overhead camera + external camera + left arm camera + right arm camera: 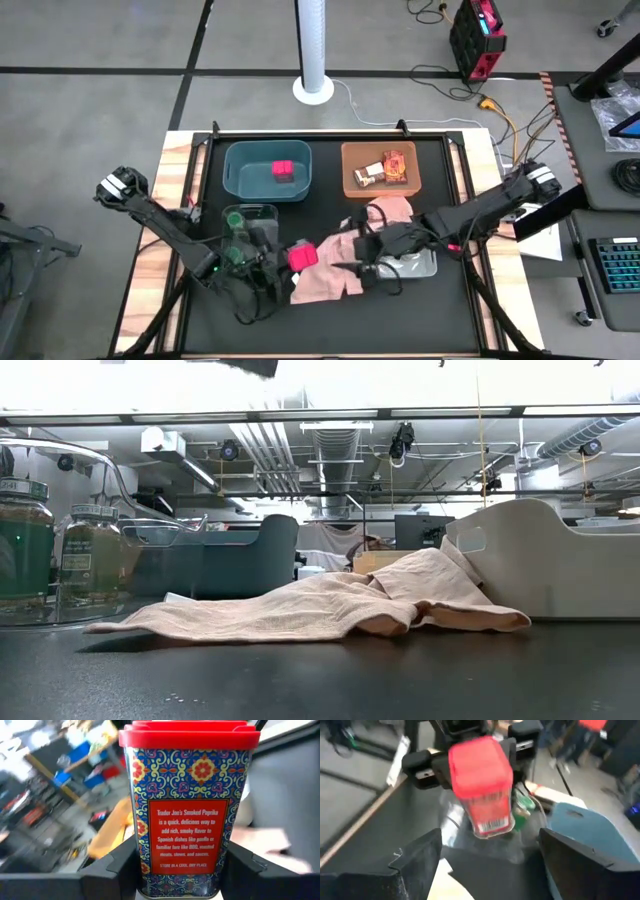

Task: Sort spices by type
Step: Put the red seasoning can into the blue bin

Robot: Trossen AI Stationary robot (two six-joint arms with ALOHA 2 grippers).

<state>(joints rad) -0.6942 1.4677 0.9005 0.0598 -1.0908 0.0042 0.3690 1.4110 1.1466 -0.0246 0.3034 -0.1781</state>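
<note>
A square spice tin [303, 256] with a pink-red lid and a blue patterned body is in my left gripper [290, 258], above the table's middle and beside the pink cloth [335, 268]. The tin [185, 810] fills the left wrist view. My right gripper [362, 268] is open over the cloth, facing the tin [482, 785] from the right without touching anything. A second pink box [283, 170] lies in the teal bin [240, 180]. Packets [385, 168] lie in the orange bin [350, 185]. Green-lidded jars [25, 550] stand in the clear bin [262, 212]. My left gripper pinches the tin between its two fingers [117, 867], one on each of two opposite side walls, at the tin's lower part [145, 870]. The fingers come in from the table's left. The tin is lifted clear of the table, lid uppermost; its labelled face faces the wrist camera.
The grey bin [425, 268] sits at the table's right, partly under my right arm, and the cloth's edge lies against it [560, 575]. Bare black tabletop [330, 330] stretches along the near edge. The wooden table edges [140, 290] lie outside the black mat.
</note>
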